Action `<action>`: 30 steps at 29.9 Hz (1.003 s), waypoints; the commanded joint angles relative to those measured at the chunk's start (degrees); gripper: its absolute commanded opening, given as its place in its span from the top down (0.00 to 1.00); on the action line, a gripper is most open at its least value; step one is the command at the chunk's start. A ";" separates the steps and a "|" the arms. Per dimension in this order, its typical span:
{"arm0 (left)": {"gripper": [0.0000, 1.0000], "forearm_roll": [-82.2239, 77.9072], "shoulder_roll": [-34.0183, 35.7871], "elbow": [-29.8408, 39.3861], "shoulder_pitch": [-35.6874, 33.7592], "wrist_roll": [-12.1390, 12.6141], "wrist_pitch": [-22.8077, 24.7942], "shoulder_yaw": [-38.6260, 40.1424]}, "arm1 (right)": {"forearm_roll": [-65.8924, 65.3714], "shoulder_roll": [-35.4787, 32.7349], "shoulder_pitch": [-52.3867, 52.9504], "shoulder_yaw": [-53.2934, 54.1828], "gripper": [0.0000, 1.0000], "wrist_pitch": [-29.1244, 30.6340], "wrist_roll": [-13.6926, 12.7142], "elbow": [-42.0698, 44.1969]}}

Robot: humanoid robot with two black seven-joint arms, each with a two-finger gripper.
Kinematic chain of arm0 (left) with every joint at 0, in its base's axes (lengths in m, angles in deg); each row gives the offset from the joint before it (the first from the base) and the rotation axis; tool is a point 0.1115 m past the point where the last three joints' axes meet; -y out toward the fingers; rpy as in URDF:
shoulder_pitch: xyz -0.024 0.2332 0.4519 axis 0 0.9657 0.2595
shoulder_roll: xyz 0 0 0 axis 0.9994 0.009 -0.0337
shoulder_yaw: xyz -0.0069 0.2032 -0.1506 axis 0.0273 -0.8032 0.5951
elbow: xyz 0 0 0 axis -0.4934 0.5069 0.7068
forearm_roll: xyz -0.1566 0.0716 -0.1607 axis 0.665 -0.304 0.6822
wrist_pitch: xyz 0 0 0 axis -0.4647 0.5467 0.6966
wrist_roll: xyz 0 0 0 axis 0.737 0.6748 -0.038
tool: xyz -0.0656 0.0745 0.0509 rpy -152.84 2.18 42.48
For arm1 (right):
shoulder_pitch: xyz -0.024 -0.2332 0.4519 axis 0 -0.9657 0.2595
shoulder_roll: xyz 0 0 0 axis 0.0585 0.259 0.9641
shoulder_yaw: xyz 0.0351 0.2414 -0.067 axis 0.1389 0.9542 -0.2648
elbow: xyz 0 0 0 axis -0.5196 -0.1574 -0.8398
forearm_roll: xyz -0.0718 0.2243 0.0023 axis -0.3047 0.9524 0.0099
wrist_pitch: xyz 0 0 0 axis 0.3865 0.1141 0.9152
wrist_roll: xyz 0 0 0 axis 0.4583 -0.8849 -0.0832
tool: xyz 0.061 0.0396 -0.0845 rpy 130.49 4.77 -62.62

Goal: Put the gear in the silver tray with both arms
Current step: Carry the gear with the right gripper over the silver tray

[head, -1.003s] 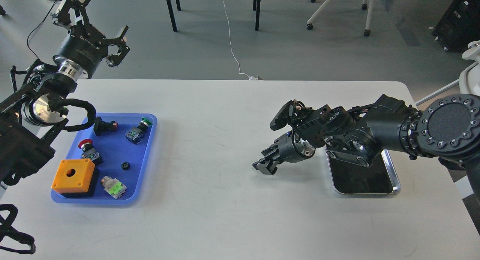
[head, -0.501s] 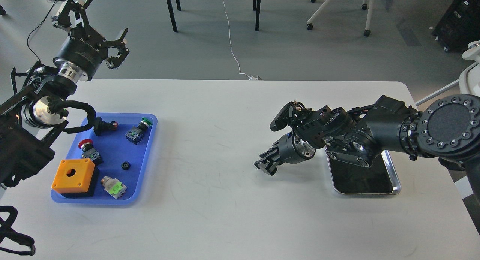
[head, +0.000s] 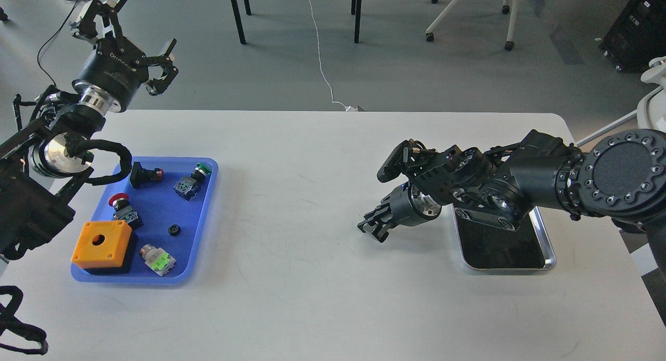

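Left gripper [head: 127, 36] hangs wide open and empty at 11 o'clock, presumably clearing the blue tray [head: 205, 220]; gear [head: 174, 229] sits untouched there. Right gripper [head: 373, 227] by the silver tray [head: 547, 246]: nearly shut.

Just one camera here, mounted up at the robot's head, looking forward and down over the white rounded-corner table [head: 312, 194]. It sits close enough that the table fills most of the shot, with grey floor and chair legs across the top strip. The black left arm [head: 36, 194] enters from the left edge, the black right arm [head: 572, 179] from the right. With only this one view there's no second one to overlap with.
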 commanded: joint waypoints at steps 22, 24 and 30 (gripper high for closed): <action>0.02 0.00 1.79 0.97 -0.09 0.18 -0.35 -0.24 | -6.92 -28.90 15.23 1.85 0.84 3.56 0.00 -19.57; 0.02 0.00 1.70 0.97 -0.09 0.18 -0.53 -0.33 | -8.86 -32.15 14.53 1.76 0.84 3.56 0.00 -19.66; 0.02 -0.09 1.61 0.97 0.00 0.18 -0.44 -0.42 | -12.03 -38.14 10.49 0.53 0.84 3.56 0.00 -19.57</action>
